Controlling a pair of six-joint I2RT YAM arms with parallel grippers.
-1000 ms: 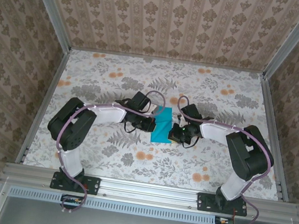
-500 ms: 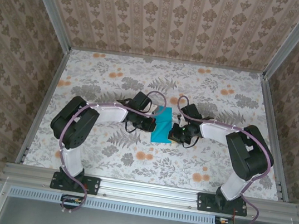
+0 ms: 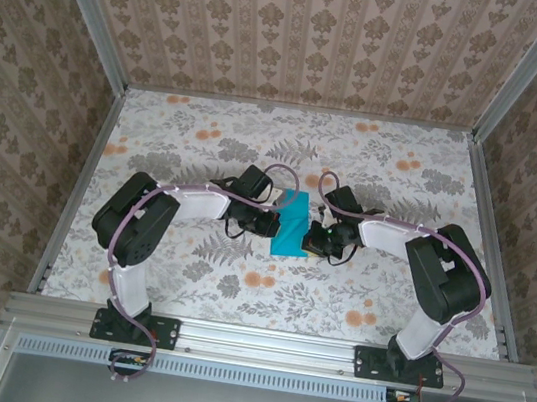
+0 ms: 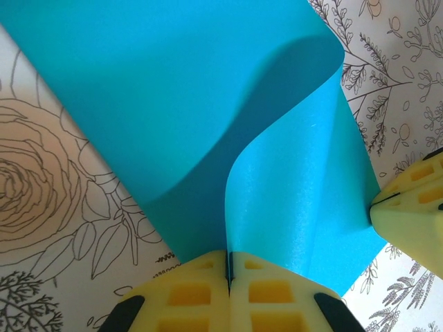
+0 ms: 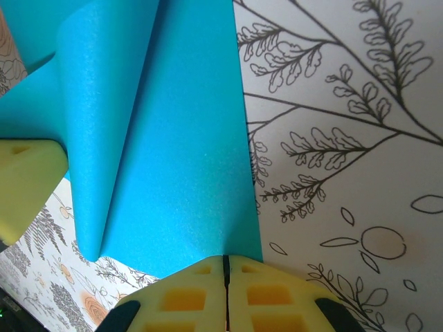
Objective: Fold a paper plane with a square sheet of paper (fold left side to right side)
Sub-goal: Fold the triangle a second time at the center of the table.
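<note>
Folding left side over right, mid-step. Just left of the centre of the floral table (image 3: 186,280), left gripper (image 4: 228,263) is clamped tight on the left edge of the square sheet of paper (image 4: 173,104), with that flap lifted and curling over. Just right of table centre, right gripper (image 5: 226,266) is clenched on the sheet's right edge, apparently anchoring it. Sheet sits at table centre, far part flat. Next, likely: left gripper opens and releases its edge.

No legible text, label, brand, number or sign anywhere.
</note>
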